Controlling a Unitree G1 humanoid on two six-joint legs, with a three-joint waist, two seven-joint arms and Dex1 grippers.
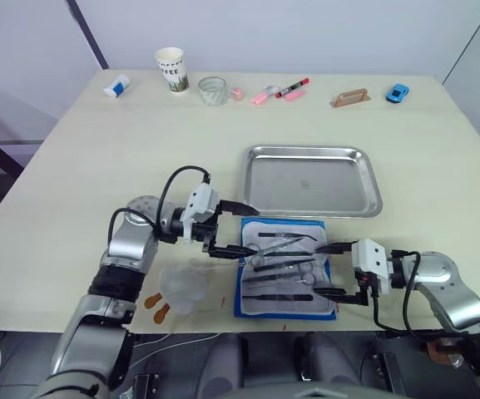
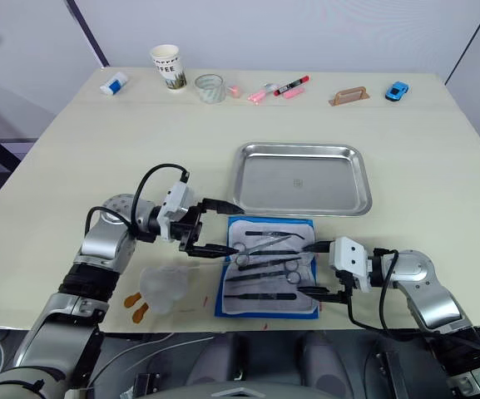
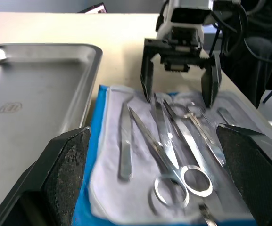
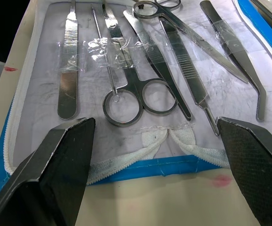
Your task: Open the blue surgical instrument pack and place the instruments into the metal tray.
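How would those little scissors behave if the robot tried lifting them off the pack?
The scissors look like stiff, thin, shiny metal, so probably slippery and hard to pinch lying flat. Clear tape seems to cross them, so they may resist and drag the blue pack along.

Blue surgical instrument pack (image 1: 285, 268) lies open — instruments (image 4: 140, 70) inside — just beside empty metal tray (image 1: 311, 179).

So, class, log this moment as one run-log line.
pack: open | instruments: on lining | tray: empty | left gripper: open | right gripper: open
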